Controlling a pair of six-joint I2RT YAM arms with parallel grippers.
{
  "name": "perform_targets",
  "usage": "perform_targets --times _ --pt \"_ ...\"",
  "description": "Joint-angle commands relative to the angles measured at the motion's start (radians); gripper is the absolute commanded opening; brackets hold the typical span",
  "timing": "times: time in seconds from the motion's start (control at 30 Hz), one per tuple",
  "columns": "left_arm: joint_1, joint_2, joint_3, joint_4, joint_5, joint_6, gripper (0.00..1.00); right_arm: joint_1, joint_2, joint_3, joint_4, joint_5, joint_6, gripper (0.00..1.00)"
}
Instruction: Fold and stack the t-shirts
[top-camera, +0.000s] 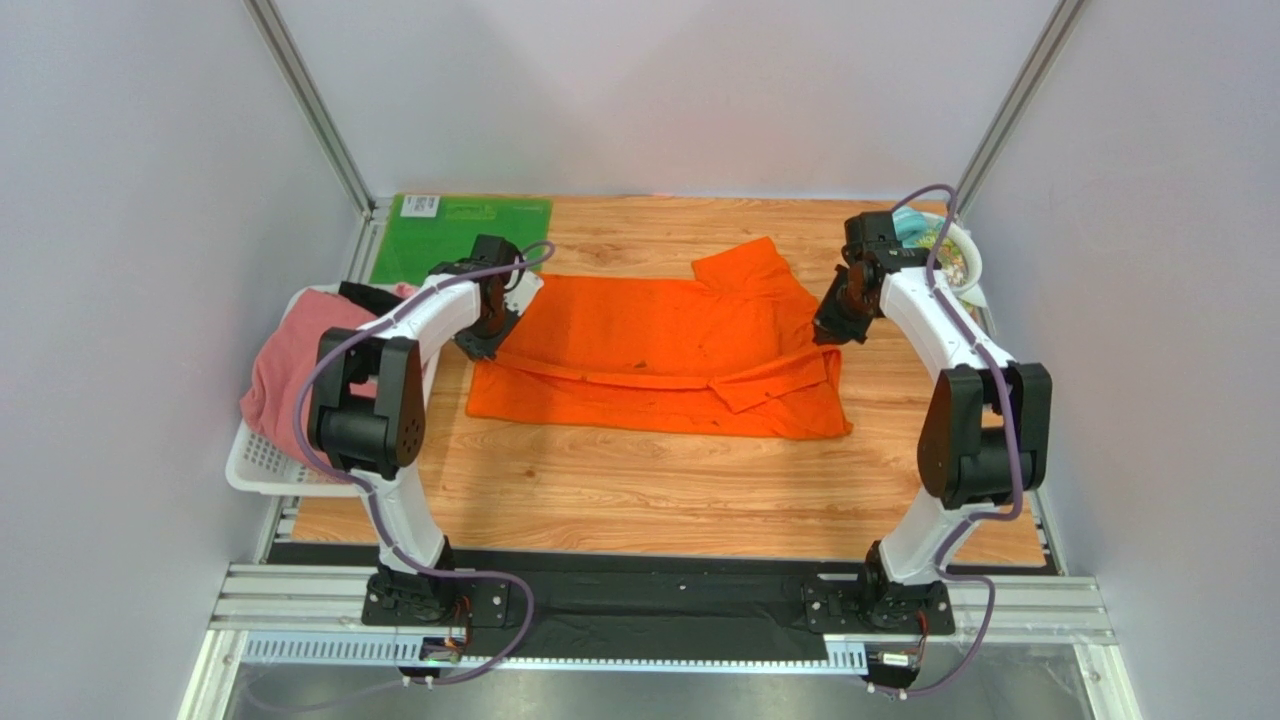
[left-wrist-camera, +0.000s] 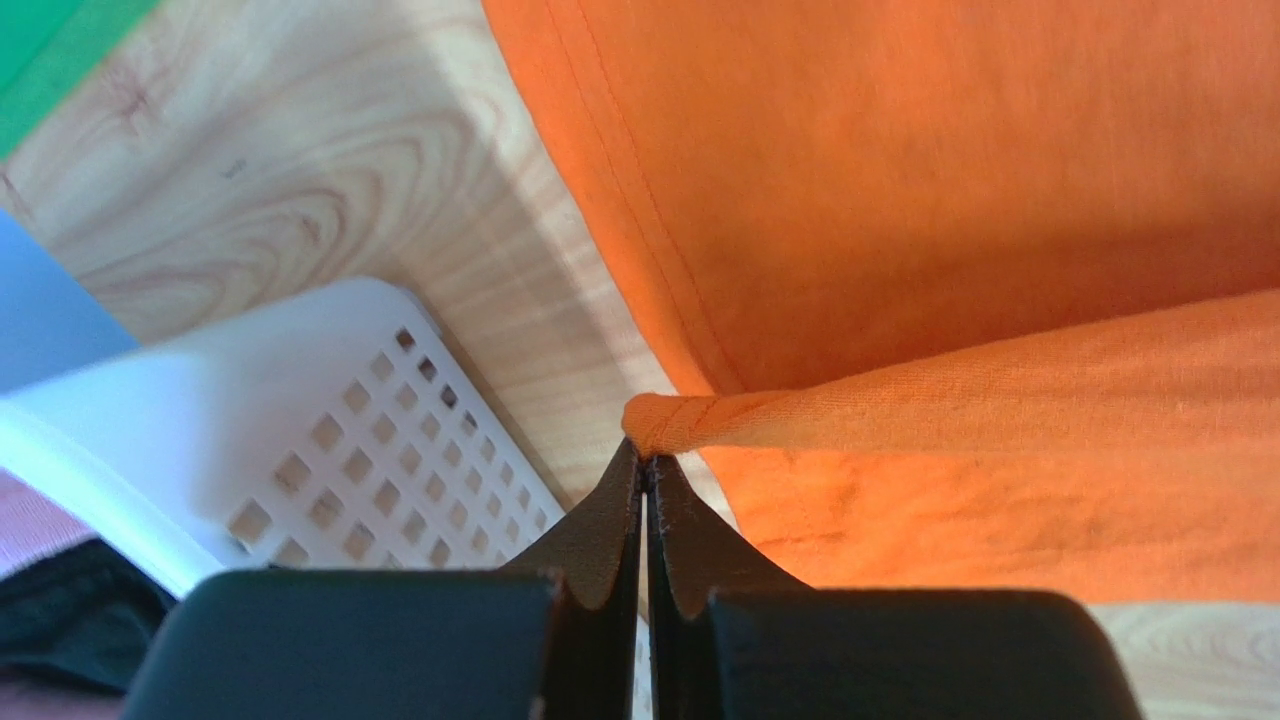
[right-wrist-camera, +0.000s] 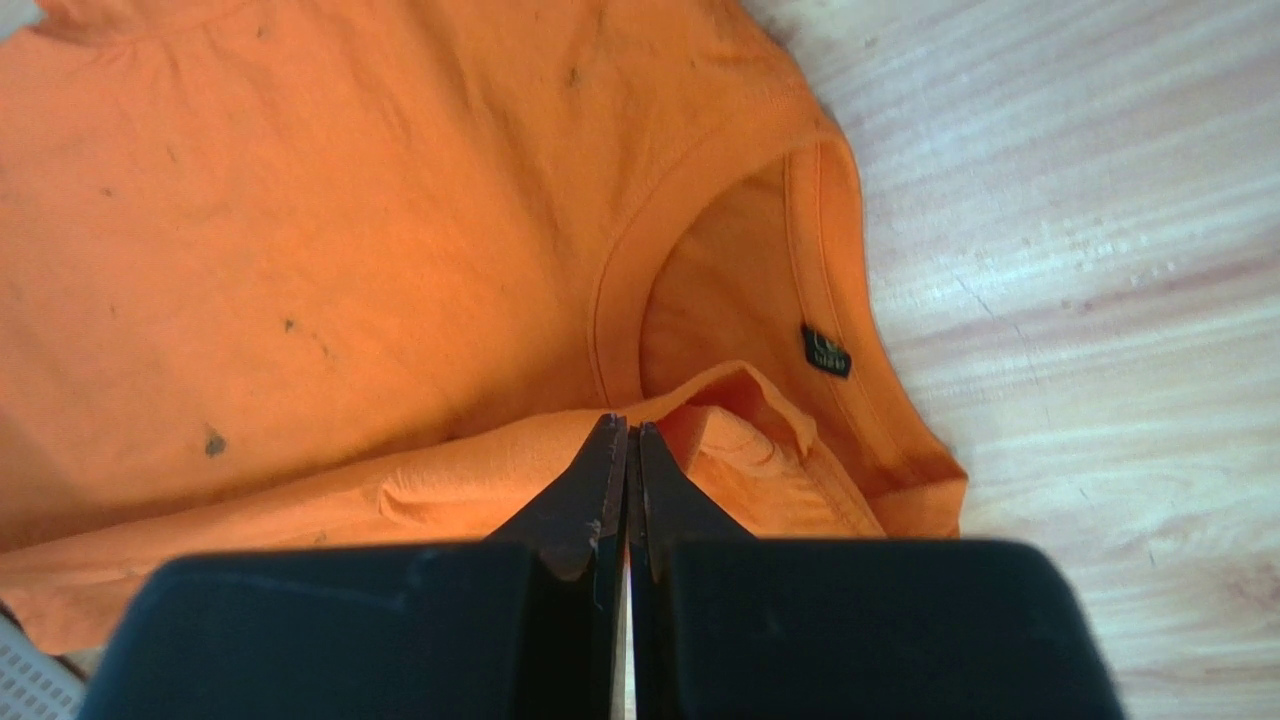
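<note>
The orange t-shirt (top-camera: 661, 353) lies spread across the middle of the wooden table, its near part folded over. My left gripper (top-camera: 484, 342) is shut on the shirt's left edge; the left wrist view shows the fingertips (left-wrist-camera: 646, 458) pinching a folded hem of the orange t-shirt (left-wrist-camera: 962, 225). My right gripper (top-camera: 830, 330) is shut on the shirt's right side near the collar; in the right wrist view its tips (right-wrist-camera: 624, 435) pinch a fold of the orange t-shirt (right-wrist-camera: 331, 225) beside the neck label. A pink t-shirt (top-camera: 293, 368) and a black t-shirt (top-camera: 365, 296) lie in the basket at left.
A white perforated basket (top-camera: 259, 465) sits at the table's left edge, also in the left wrist view (left-wrist-camera: 301, 435). A green mat (top-camera: 443, 233) lies at the back left. A bowl (top-camera: 962, 255) with oddments stands at the back right. Walls close in both sides.
</note>
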Motion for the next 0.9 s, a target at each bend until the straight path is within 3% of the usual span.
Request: perform_targets --times 0.0,0.1,0.17,0.2,0.23,0.3,0.33,0.43,0.53,0.77,0.87 --pt "0.010 0.039 0.055 0.035 -0.046 0.014 0.00 -0.008 0.075 0.079 0.059 0.017 -0.014 0.00" --pt "0.010 0.070 0.072 0.038 -0.057 0.015 0.02 -0.016 0.147 0.125 0.060 0.017 -0.016 0.00" --pt "0.010 0.090 0.078 0.036 -0.062 0.015 0.15 -0.022 0.197 0.159 0.060 0.014 -0.019 0.07" --pt "0.010 0.095 0.080 0.036 -0.071 0.018 0.23 -0.025 0.214 0.171 0.059 0.012 -0.019 0.10" --pt "0.010 0.105 0.080 0.036 -0.075 0.022 0.39 -0.031 0.230 0.191 0.056 0.012 -0.019 0.15" --pt "0.010 0.113 0.074 0.039 -0.100 0.032 0.57 -0.037 0.269 0.209 0.050 0.010 -0.019 0.20" --pt "0.010 0.118 0.071 0.041 -0.108 0.037 0.74 -0.042 0.282 0.219 0.047 0.012 -0.019 0.31" --pt "0.013 0.099 0.059 0.056 -0.143 0.051 0.91 -0.056 0.314 0.252 0.031 0.014 -0.021 0.41" --pt "0.016 0.055 0.066 0.061 -0.166 0.054 0.93 -0.059 0.311 0.276 0.016 0.027 -0.024 0.50" --pt "-0.026 -0.112 0.086 -0.028 -0.069 0.014 0.94 -0.044 0.150 0.265 0.014 0.056 -0.024 0.45" --pt "-0.043 -0.189 0.082 -0.079 0.082 -0.018 0.94 -0.008 0.041 0.234 0.016 0.043 -0.028 0.43"
